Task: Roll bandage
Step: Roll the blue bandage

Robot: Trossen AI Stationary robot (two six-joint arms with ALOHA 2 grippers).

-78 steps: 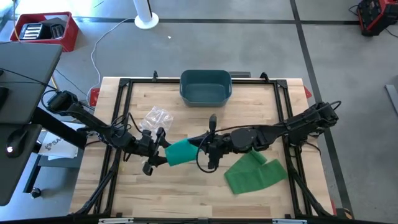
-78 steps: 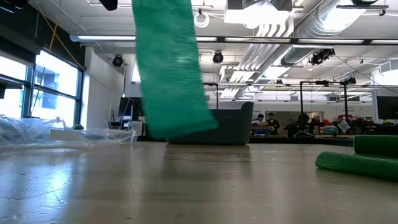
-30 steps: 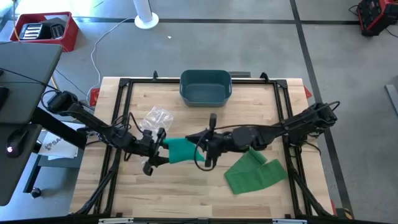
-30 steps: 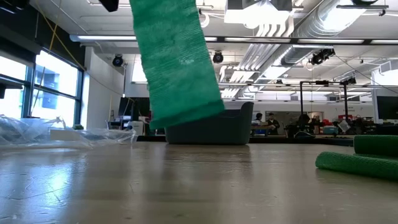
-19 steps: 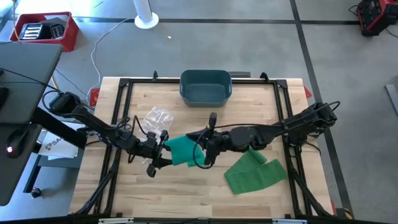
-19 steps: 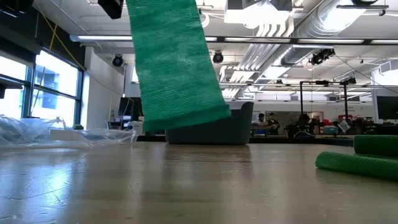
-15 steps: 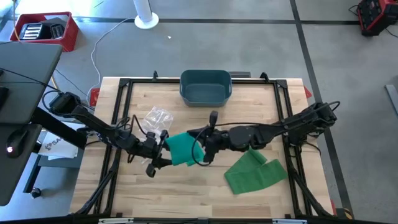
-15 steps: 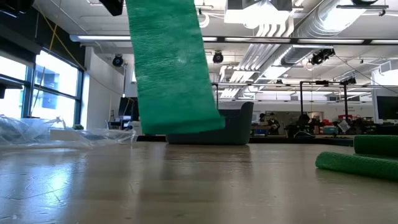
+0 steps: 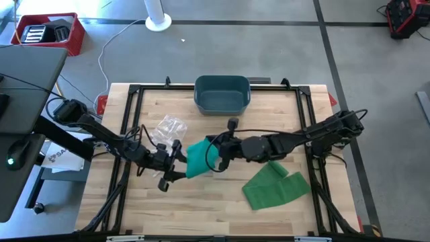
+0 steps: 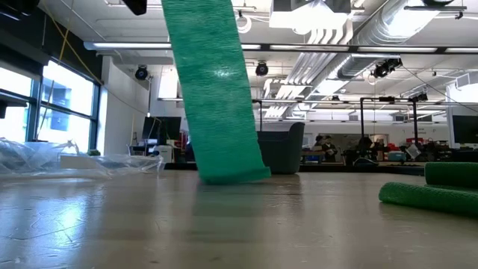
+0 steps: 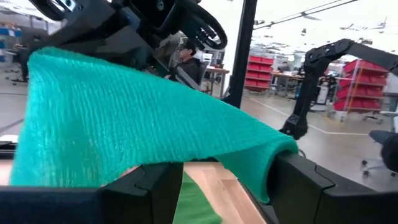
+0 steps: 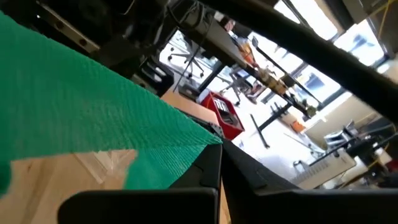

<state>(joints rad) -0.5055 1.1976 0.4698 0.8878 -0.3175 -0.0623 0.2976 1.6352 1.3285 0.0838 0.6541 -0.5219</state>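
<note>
- Green bandage (image 9: 198, 158) hangs mid-desk, strung between both arms, approx desk centre; low view shows the strip (image 10: 213, 90) dropping from above w/ its bottom edge at or just above the desk (image 9: 201, 202) surface – can't tell if touching.
- Left end effector (image 9: 176, 163) at 9 o'clock of the bandage, fingers half open; in the left wrist view the cloth (image 11: 137, 118) drapes over and between the two fingers (image 11: 298, 186), not squeezed.
- Right end effector (image 9: 215, 153) at 3 o'clock of the bandage, fingers pressed together, pinching the bandage edge; right wrist view has the cloth (image 12: 81, 118) right at the fingertips (image 12: 211, 162).
- Second heap of green bandage (image 9: 274, 186) lies on the desk at 4 o'clock from the held one, well apart; seen far right in low view (image 10: 429, 196).
- Clear plastic wrapper (image 9: 169, 126) at 10 o'clock from the held bandage, near it.
- Teal bin (image 9: 222, 94) at 12 o'clock, at desk's far edge.
- Red crate (image 9: 48, 32) on floor off the desk, far 10 o'clock.
</note>
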